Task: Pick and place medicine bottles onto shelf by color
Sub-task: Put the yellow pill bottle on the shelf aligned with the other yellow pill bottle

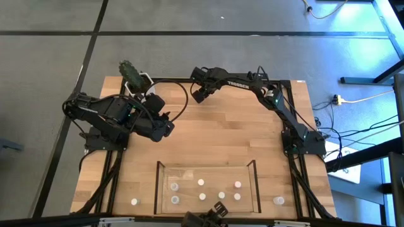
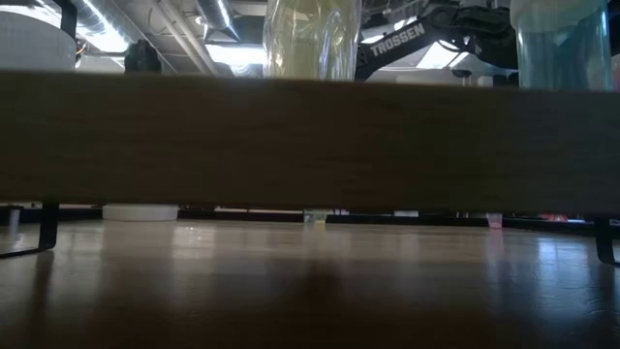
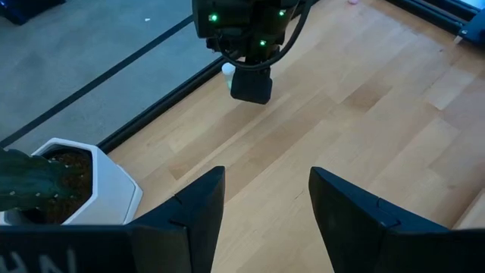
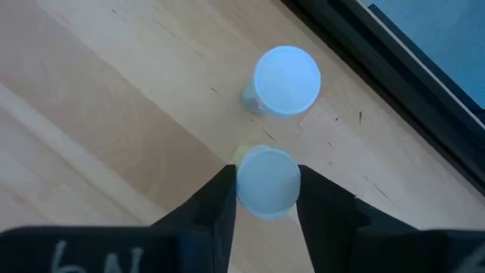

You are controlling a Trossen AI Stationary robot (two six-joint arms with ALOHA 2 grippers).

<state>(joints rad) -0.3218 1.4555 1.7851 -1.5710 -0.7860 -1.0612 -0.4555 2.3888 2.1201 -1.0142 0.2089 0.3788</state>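
Note:
At the table's far edge, two small medicine bottles with pale caps stand upright side by side. My right gripper (image 1: 199, 96) reaches down over the nearer bottle (image 4: 267, 186) and is shut on it. The other bottle (image 4: 286, 81) stands free just beyond it, close to the black frame. My left gripper (image 1: 167, 129) hangs open above the table's left half with nothing between its fingers (image 3: 201, 212). The shelf (image 1: 161, 189), a clear-walled tray, lies at the near edge with several bottles (image 1: 201, 183) standing in it. My right gripper pinches the bottle's round cap (image 4: 244, 188) between its two fingers, one on each side. The fingers come steeply from above. The bottle is upright; its foot is hidden under the cap, so I cannot tell if it still rests on the table.
A white pot with a green cactus (image 1: 132, 75) sits at the far left corner, beside my left arm. The black frame bar (image 4: 394, 68) runs along the far edge just past the bottles. Single bottles (image 1: 134, 202) (image 1: 278, 200) stand on the table either side of the shelf.

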